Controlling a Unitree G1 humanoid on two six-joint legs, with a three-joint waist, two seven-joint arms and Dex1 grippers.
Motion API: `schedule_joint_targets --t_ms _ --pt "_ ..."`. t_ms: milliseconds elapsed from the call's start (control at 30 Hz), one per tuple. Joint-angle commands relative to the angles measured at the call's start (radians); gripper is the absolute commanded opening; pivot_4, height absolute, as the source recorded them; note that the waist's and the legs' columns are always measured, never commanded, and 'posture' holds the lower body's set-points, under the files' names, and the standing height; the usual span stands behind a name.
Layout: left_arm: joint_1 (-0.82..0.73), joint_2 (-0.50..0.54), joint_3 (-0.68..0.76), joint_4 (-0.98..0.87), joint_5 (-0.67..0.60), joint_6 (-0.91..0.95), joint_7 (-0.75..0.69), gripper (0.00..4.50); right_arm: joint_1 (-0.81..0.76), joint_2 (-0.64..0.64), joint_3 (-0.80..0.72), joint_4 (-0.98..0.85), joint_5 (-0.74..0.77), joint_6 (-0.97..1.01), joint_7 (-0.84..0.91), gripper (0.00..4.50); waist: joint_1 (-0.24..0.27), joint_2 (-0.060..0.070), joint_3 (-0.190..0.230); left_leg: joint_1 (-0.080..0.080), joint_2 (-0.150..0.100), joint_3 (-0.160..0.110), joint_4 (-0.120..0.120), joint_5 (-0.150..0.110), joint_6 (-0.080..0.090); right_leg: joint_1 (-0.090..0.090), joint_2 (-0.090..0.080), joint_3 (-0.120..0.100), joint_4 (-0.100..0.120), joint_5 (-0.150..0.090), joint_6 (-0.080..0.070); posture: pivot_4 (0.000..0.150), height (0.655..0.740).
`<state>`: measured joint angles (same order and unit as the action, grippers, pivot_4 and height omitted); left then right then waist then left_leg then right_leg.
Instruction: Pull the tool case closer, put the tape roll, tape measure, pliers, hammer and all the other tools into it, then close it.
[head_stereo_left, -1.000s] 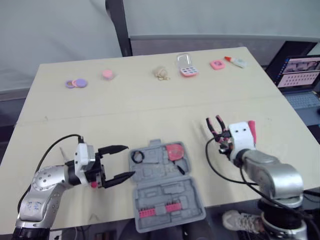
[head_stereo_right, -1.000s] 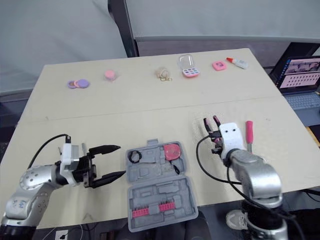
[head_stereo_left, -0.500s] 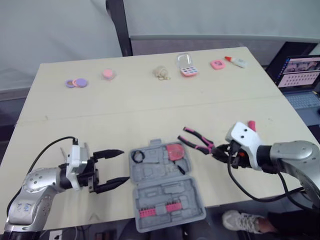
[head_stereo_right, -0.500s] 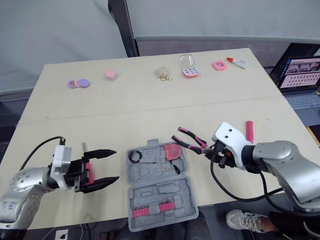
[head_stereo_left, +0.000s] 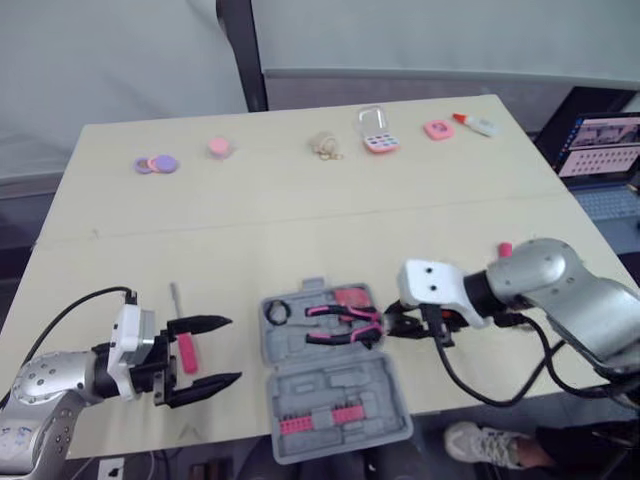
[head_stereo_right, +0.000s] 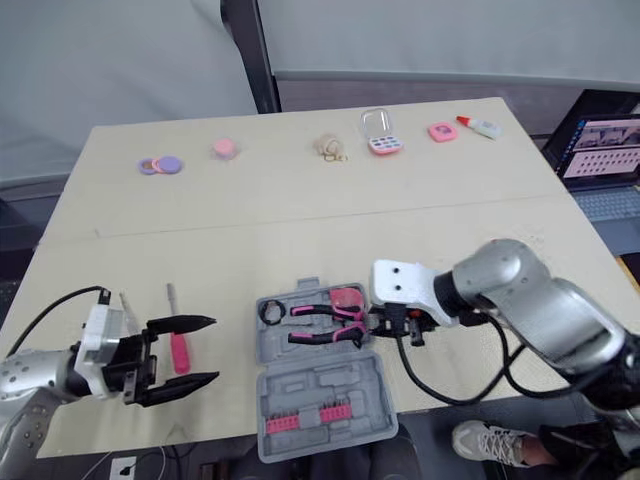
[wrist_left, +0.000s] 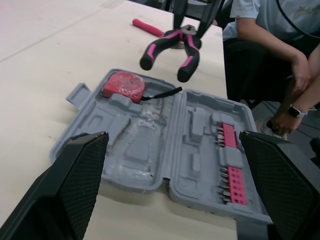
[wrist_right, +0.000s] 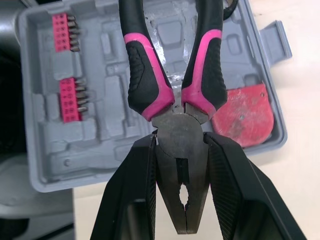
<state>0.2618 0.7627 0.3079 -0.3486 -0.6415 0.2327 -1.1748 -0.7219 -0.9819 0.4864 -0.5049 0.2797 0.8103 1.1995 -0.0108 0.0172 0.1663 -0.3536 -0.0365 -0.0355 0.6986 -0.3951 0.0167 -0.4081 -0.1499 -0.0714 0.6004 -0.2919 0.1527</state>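
The right tool (head_stereo_left: 388, 326) clamps the pliers (head_stereo_left: 338, 322) by the head, over the open case (head_stereo_left: 335, 400) at 6 o'clock on the counter (head_stereo_left: 300, 210). The tape measure (head_stereo_left: 350, 297) is already in. The left tool (head_stereo_left: 232, 350) gapes empty. The screwdriver (head_stereo_left: 186, 352), at 9 o'clock from the case, waits, and the lid isn't shut yet.

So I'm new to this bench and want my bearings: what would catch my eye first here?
The right gripper, shut on the metal head of the black-and-pink pliers, holds them over the open grey plastic tool case at the near edge of the light wooden table. A red tape measure already sits in the case. To the case's left, the open left gripper hovers by a pink-handled screwdriver lying on the table.
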Motion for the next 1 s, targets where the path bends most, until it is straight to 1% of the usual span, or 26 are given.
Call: schedule_joint_targets --t_ms 33,200,367,467,733,1000 --pt "0.03 -0.001 0.029 -0.043 -0.02 0.0 -0.001 4.5 -0.077 0.03 0.087 -0.001 -0.055 0.019 0.051 0.96 0.001 0.0 0.0 0.0 0.0 0.0 0.0 0.0 0.0 0.0 0.0 0.0 0.0 0.0 0.0 0.15 0.74" --pt "0.075 0.0 0.062 -0.058 -0.03 0.013 0.007 4.5 -0.142 0.131 0.191 0.046 -0.139 0.083 0.008 0.96 0.004 -0.001 0.0 -0.001 0.0 -0.001 0.001 0.0 0.0 0.0 -0.001 0.0 0.0 0.0 0.0 0.15 0.74" --pt "0.086 0.009 0.101 -0.013 -0.027 0.01 -0.012 4.5 -0.189 0.198 0.282 0.064 -0.193 0.17 -0.006 0.96 0.005 -0.001 0.0 -0.001 0.0 -0.001 0.001 0.0 0.0 -0.001 0.0 -0.001 0.001 0.0 0.0 0.15 0.74" --pt "0.105 0.011 0.12 0.003 -0.017 -0.006 -0.037 4.5 -0.209 0.229 0.311 0.091 -0.216 0.183 -0.011 0.96 0.004 -0.001 0.0 -0.001 -0.001 -0.001 0.001 0.0 0.0 -0.001 0.0 -0.001 0.001 0.0 0.0 0.15 0.74" --pt "0.145 -0.005 0.138 -0.009 -0.01 -0.029 -0.04 4.5 -0.244 0.283 0.354 0.145 -0.255 0.207 -0.017 0.96 -0.012 -0.001 0.0 -0.001 -0.002 -0.002 0.001 0.0 0.0 -0.001 0.0 -0.002 0.002 0.0 0.0 0.15 0.74" --pt "0.133 -0.011 0.106 -0.016 0.004 -0.039 -0.019 4.5 -0.283 0.322 0.383 0.177 -0.279 0.23 -0.018 0.96 -0.02 -0.001 0.0 -0.001 -0.002 -0.003 0.0 0.0 -0.001 -0.001 0.0 -0.003 0.003 0.0 0.0 0.15 0.74"
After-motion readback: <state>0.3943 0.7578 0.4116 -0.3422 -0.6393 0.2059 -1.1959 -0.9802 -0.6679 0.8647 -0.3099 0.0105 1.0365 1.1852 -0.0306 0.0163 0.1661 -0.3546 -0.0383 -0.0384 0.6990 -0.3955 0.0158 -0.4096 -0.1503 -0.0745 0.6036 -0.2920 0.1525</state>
